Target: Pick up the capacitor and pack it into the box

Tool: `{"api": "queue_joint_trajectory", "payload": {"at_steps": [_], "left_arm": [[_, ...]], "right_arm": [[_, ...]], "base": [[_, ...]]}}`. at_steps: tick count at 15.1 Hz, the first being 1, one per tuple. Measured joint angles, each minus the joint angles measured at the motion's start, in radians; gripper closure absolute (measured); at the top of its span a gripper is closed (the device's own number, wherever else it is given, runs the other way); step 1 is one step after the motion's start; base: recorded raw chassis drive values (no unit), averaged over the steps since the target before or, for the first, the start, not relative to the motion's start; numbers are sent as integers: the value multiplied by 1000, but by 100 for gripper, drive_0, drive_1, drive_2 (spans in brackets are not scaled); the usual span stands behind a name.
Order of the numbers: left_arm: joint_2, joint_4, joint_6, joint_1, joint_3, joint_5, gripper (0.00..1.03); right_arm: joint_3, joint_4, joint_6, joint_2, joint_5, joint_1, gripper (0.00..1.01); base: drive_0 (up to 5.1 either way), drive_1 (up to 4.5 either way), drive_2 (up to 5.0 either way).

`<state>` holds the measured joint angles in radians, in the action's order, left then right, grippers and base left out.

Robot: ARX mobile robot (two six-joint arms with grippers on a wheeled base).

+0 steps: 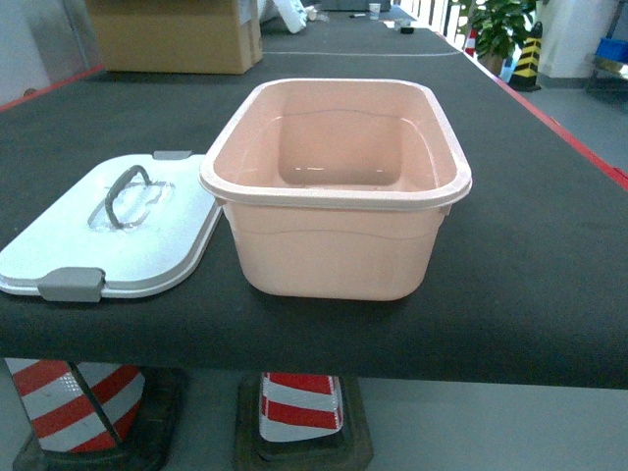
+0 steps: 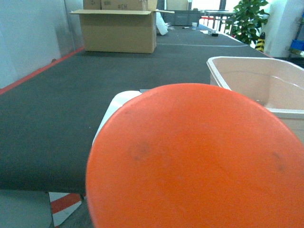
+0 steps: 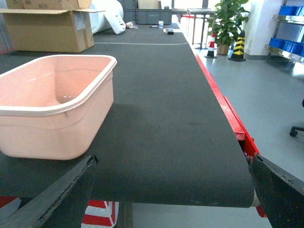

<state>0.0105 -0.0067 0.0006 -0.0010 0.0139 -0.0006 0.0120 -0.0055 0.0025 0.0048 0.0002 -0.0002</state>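
Fingers (image 3: 61, 194) dark and rough-edged, box (image 1: 339, 186) smooth, rounded

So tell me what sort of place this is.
Probably a warehouse or factory packing area. A long dark work table with a red edge carries a pink box and its lid. A cardboard carton sits further back, with striped safety cones and blue bins on shelving.

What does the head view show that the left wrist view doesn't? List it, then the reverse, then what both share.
Only the head view shows the white lid in full, with its grey handle and latch, and the striped cones under the table. Only the left wrist view shows a large orange round object filling the foreground. Both share the peach-pink box, empty, the black table and the cardboard carton.
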Motion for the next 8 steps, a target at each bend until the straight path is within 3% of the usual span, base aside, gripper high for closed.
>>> {"api": "queue_joint_trajectory", "payload": {"at_steps": [1,2,4,6,8], "left_arm": [[6,-2,6,-13,0,-33,59],[97,101,15,-82,0,-218,59],[406,376,12,-116,5,-394,59],[776,705,-1,-169,119,-360,59],[1105,901,-3,-235,327,-330,59]], "right_arm": [[0,0,0,0,0,0,3],[0,0,0,0,1,0,3],[0,1,0,0,0,0,3],[0,1,0,0,0,0,3],[0,0,0,0,0,0,3]], "base": [[0,0,0],[0,0,0],[0,0,0],[0,0,0],[0,0,0]]}}
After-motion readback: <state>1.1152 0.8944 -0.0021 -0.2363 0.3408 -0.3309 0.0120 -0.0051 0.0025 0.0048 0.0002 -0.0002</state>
